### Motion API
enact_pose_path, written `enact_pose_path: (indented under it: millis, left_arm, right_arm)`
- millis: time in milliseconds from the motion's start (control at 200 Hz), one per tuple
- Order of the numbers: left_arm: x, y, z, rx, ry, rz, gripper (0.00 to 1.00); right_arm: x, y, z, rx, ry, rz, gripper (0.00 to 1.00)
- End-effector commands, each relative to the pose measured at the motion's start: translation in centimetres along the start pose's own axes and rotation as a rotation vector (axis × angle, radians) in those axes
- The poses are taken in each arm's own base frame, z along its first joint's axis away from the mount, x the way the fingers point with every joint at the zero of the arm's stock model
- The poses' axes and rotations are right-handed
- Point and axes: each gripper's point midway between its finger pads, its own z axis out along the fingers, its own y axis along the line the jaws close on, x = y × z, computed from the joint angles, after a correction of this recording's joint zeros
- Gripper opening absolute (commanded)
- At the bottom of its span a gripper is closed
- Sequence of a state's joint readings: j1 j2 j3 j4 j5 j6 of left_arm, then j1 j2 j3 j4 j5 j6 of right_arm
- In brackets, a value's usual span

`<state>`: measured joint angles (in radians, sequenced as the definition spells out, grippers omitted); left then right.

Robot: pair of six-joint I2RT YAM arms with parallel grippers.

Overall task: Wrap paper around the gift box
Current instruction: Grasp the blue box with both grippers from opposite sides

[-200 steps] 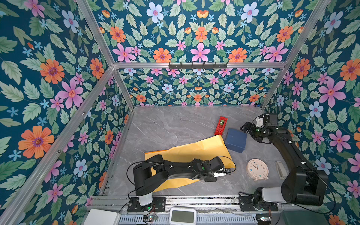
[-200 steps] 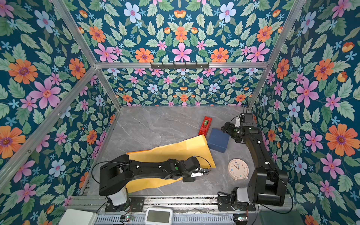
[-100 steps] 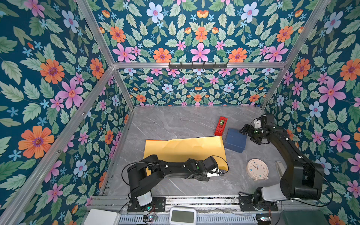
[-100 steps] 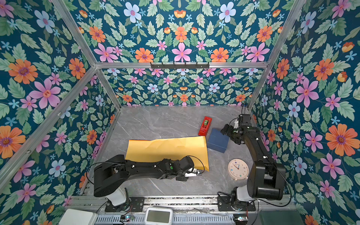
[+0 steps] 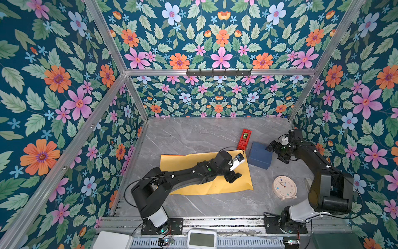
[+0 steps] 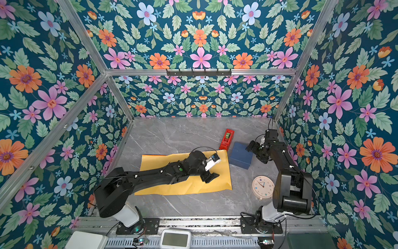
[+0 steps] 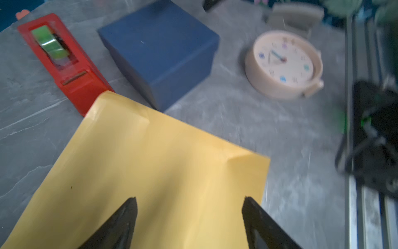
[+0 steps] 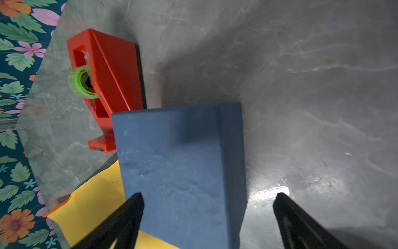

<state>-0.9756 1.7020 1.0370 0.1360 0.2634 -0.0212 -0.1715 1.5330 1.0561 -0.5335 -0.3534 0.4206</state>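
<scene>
The paper (image 5: 185,160) is lying yellow side up on the table (image 5: 193,133), the left jaws hanging wide and empty over it; the gift box (image 5: 259,155) is sitting just beside the paper, the right jaws standing wide over one box edge

A large creased sheet of yellow paper (image 5: 185,163) lies flat on the grey marble-patterned tabletop (image 5: 193,133), yellow face up. The black left arm reaches across it, and the left gripper (image 5: 233,177) hangs over the sheet's right part. It does not touch the sheet. Just beside the paper's far right corner sits a plain dark-blue cardboard gift box (image 5: 259,155), with a slim red rectangular tape dispenser (image 5: 244,139) at its far left corner. The right gripper (image 5: 277,153) stands at the box's right edge, fingers apart. A round cream-coloured clock (image 5: 284,187) lies face up nearer the front, apart from both the box and the paper.
</scene>
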Motion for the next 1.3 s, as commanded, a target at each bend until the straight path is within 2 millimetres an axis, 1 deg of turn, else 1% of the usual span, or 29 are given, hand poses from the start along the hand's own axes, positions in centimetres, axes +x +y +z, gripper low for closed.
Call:
enact_pose_path:
  millis: [0, 45, 55, 60, 120, 150, 195, 235, 325, 410, 510, 595, 695, 770, 840, 945, 1020, 1125, 1295]
  left_arm:
    - [-4.7, 0.7, 2.9, 0.103, -0.096, -0.379, 0.74]
    - [-5.3, 1.7, 4.4, 0.083, -0.087, -0.447, 0.72]
    - [-5.1, 1.9, 4.7, 0.077, -0.081, -0.461, 0.71]
    - [-5.5, 2.0, 4.7, 0.077, -0.086, -0.465, 0.71]
    - [-6.0, 2.9, 6.3, 0.053, -0.088, -0.525, 0.71]
    - [-5.9, 3.6, 7.2, 0.027, -0.083, -0.557, 0.72]
    - [-5.7, 4.2, 8.4, 0.008, -0.064, -0.584, 0.71]
    - [-5.2, 4.9, 9.5, -0.032, -0.039, -0.613, 0.71]
    - [-4.7, 6.2, 11.2, -0.07, -0.023, -0.654, 0.71]
    - [-5.1, 6.4, 12.5, -0.048, -0.033, -0.675, 0.7]
    - [-5.8, 5.9, 13.9, 0.0, -0.027, -0.683, 0.69]
    - [-6.3, 4.8, 14.3, 0.067, -0.038, -0.698, 0.67]
    - [-6.6, 2.7, 14.6, 0.138, -0.041, -0.7, 0.67]
    - [-6.8, 1.7, 14.7, 0.172, -0.044, -0.702, 0.67]
    - [-6.7, 1.8, 14.7, 0.178, -0.053, -0.727, 0.68]
    - [-5.6, 3.9, 14.9, 0.121, -0.054, -0.787, 0.7]
    - [-5.0, 4.4, 15.2, 0.109, -0.044, -0.815, 0.7]
    - [-4.4, 4.0, 15.8, 0.115, -0.016, -0.828, 0.72]
    - [-4.3, 2.5, 16.5, 0.165, 0.01, -0.843, 0.73]
  right_arm:
    - [-0.5, 1.0, 0.3, -0.074, -0.006, 0.018, 0.96]
    - [-0.5, 0.9, 0.3, -0.084, -0.007, 0.023, 0.96]
    - [-0.5, 0.8, 0.3, -0.084, -0.009, 0.026, 0.96]
    - [-0.5, 0.8, 0.3, -0.085, -0.008, 0.027, 0.96]
    - [-0.4, 0.6, 0.3, -0.09, -0.01, 0.032, 0.95]
    - [-0.4, 0.5, 0.4, -0.089, -0.01, 0.035, 0.94]
    - [-0.3, 0.4, 0.5, -0.09, -0.009, 0.039, 0.94]
    - [-0.2, 0.5, 0.6, -0.099, -0.009, 0.045, 0.93]
    - [0.1, 0.7, 1.1, -0.128, -0.006, 0.057, 0.93]
    - [0.4, 0.7, 1.3, -0.139, 0.0, 0.063, 0.92]
    - [0.7, 0.4, 1.4, -0.133, 0.001, 0.066, 0.91]
    - [0.7, -0.3, 1.1, -0.124, -0.012, 0.078, 0.9]
    - [0.4, -1.7, 0.5, -0.111, -0.038, 0.109, 0.89]
    - [0.3, -2.0, 0.3, -0.114, -0.049, 0.12, 0.89]
    - [0.5, -1.8, 0.5, -0.132, -0.039, 0.118, 0.89]
    - [1.0, -1.6, 0.9, -0.16, -0.015, 0.12, 0.89]
    - [1.2, -1.8, 1.2, -0.156, -0.013, 0.117, 0.89]
    - [1.8, -2.0, 1.5, -0.163, 0.001, 0.119, 0.88]
    - [3.3, -1.8, 1.7, -0.216, 0.02, 0.133, 0.85]
